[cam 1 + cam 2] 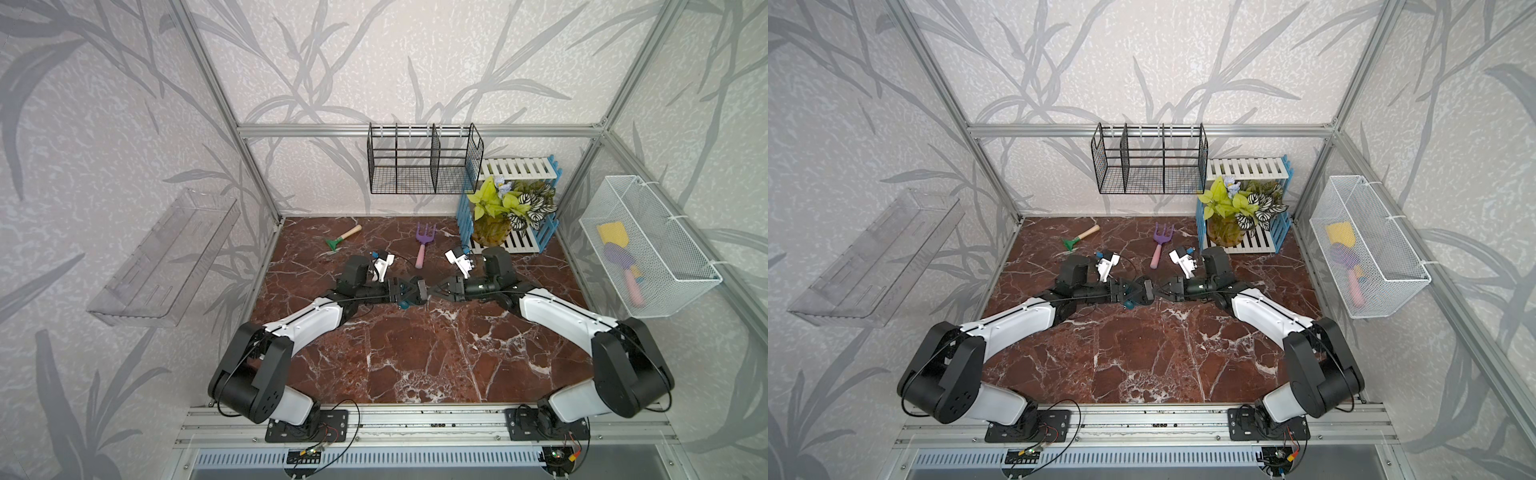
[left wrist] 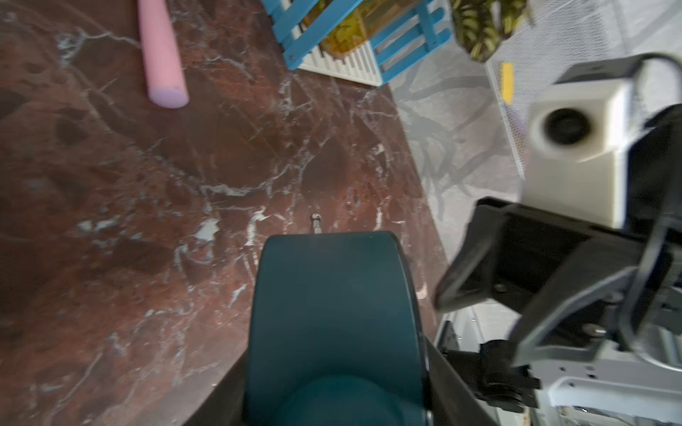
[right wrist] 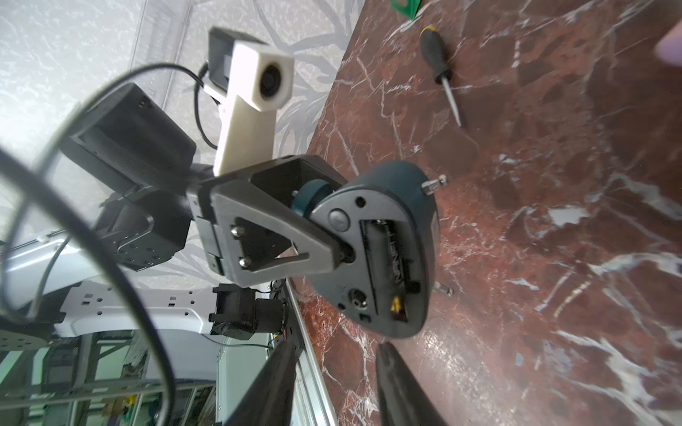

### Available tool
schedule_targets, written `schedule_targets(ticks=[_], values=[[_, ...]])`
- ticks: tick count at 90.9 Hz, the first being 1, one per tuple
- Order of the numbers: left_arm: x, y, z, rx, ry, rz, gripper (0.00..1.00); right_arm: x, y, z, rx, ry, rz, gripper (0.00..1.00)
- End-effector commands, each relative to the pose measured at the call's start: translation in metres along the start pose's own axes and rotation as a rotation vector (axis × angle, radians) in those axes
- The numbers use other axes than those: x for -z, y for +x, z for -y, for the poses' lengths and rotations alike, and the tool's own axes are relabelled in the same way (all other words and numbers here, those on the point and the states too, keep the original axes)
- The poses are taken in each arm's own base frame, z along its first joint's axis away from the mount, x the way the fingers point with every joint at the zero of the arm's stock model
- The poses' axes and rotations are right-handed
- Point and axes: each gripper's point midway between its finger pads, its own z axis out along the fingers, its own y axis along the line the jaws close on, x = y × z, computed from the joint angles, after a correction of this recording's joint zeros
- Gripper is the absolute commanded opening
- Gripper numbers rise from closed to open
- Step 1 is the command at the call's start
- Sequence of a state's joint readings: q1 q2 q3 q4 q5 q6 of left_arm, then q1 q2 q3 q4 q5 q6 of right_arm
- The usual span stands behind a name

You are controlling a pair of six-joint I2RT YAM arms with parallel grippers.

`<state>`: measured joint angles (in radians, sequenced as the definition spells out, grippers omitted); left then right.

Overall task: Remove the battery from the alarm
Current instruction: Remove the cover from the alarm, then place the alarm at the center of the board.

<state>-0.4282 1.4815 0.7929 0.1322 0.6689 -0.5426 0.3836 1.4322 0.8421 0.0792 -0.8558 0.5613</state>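
Red-brown marble tabletop [image 1: 415,357], caged by leaf-patterned walls, is what I'm working over, and both arms meet near its middle. My left gripper [image 1: 409,293] is clamped on the alarm [image 3: 396,186], with one finger lying across the grey back plate and that back turned toward three o'clock, straight at my other arm. The compartment is uncovered and the battery [image 3: 392,265] sits in its slot there, plain in the right wrist view. My right gripper [image 1: 434,291] stands parted with nothing between its fingers [image 3: 396,387], the tips just short of the alarm. From it the battery lies at nine o'clock, just beside the tips, so this is the arm for the pull, since the left one is occupied. I judge the battery's long axis to run about twelve to six, level with the table and crosswise to my approach, gold-tinted end toward six. That means the fingers would close across its girth, not its ends. A screwdriver [image 3: 439,73] lies flat on the marble, well apart from the alarm. Whether the alarm's feet touch the tabletop I cannot tell.
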Motion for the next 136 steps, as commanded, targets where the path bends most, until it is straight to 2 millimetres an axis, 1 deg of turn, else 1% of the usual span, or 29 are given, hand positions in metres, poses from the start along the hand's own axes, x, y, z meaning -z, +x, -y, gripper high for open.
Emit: schedule_targets(ticks=[1,6,11,14,21,25,31,34,40,46,51,52,58,59,61,67,72,77,82,87,96,105,113,120,124,127,136], values=[[-0.002,-0.001,-0.010,-0.167,-0.187,-0.023,0.13,0.034,-0.007,0.030,-0.007,0.185,0.115,0.43],[-0.006,0.005,-0.010,-0.251,-0.274,-0.060,0.13,0.052,-0.007,0.047,-0.039,0.275,0.171,0.43],[-0.010,0.008,-0.004,-0.355,-0.362,-0.076,0.12,0.071,-0.007,0.066,-0.077,0.373,0.240,0.43],[-0.013,0.011,0.001,-0.419,-0.408,-0.086,0.12,0.082,-0.008,0.073,-0.093,0.408,0.279,0.43],[-0.019,0.017,0.014,-0.640,-0.549,-0.101,0.12,0.104,-0.009,0.084,-0.112,0.487,0.372,0.43],[-0.023,0.021,0.022,-0.762,-0.616,-0.110,0.13,0.114,-0.011,0.085,-0.103,0.517,0.418,0.43],[-0.027,0.026,0.025,-0.883,-0.709,-0.130,0.13,0.125,-0.014,0.084,-0.083,0.549,0.472,0.44],[-0.028,0.026,0.023,-0.905,-0.748,-0.132,0.13,0.128,-0.015,0.082,-0.068,0.555,0.491,0.45],[-0.029,0.022,0.027,-0.885,-0.747,-0.114,0.14,0.129,-0.016,0.080,-0.047,0.554,0.496,0.48],[-0.024,0.011,0.028,-0.775,-0.711,-0.059,0.15,0.121,-0.014,0.074,-0.019,0.504,0.459,0.49],[-0.019,0.004,0.026,-0.621,-0.600,-0.033,0.16,0.110,-0.014,0.066,0.013,0.436,0.416,0.49],[-0.016,0.003,0.023,-0.581,-0.578,-0.030,0.16,0.106,-0.013,0.065,0.015,0.419,0.402,0.49],[-0.009,0.004,0.016,-0.337,-0.354,-0.014,0.16,0.087,-0.010,0.058,0.039,0.340,0.337,0.49],[-0.008,0.007,0.014,-0.295,-0.308,-0.019,0.16,0.083,-0.010,0.058,0.043,0.336,0.325,0.49],[-0.003,0.005,0.015,-0.230,-0.222,-0.003,0.16,0.077,-0.010,0.055,0.063,0.329,0.302,0.49],[0.010,0.015,0.011,-0.038,-0.030,0.011,0.16,0.053,-0.004,0.052,0.110,0.315,0.208,0.49],[0.017,0.025,0.009,0.051,0.078,-0.006,0.16,0.035,-0.003,0.050,0.137,0.316,0.141,0.49],[0.020,0.040,0.003,0.125,0.147,-0.056,0.16,0.020,-0.004,0.049,0.144,0.307,0.101,0.49],[0.018,0.054,-0.004,0.186,0.173,-0.098,0.17,0.008,-0.006,0.050,0.136,0.294,0.085,0.49],[0.016,0.061,-0.009,0.230,0.192,-0.123,0.17,-0.003,-0.006,0.049,0.129,0.271,0.065,0.49],[0.011,0.065,-0.015,0.276,0.214,-0.152,0.18,-0.023,-0.003,0.045,0.137,0.239,0.010,0.49],[0.004,0.071,-0.033,0.337,0.184,-0.171,0.23,-0.038,0.002,0.044,0.131,0.223,-0.036,0.50],[-0.002,0.079,-0.055,0.390,0.111,-0.185,0.41,-0.044,0.002,0.044,0.115,0.212,-0.047,0.50],[-0.002,0.082,-0.070,0.399,0.022,-0.193,0.66,-0.047,0.003,0.042,0.117,0.206,-0.054,0.50],[0.000,0.081,-0.076,0.388,-0.031,-0.191,0.74,-0.047,0.004,0.041,0.119,0.204,-0.056,0.50],[0.002,0.078,-0.077,0.374,-0.048,-0.182,0.76,-0.047,0.004,0.041,0.120,0.206,-0.056,0.50],[0.006,0.067,-0.084,0.372,-0.094,-0.152,0.77,-0.046,0.007,0.043,0.121,0.212,-0.059,0.50]])
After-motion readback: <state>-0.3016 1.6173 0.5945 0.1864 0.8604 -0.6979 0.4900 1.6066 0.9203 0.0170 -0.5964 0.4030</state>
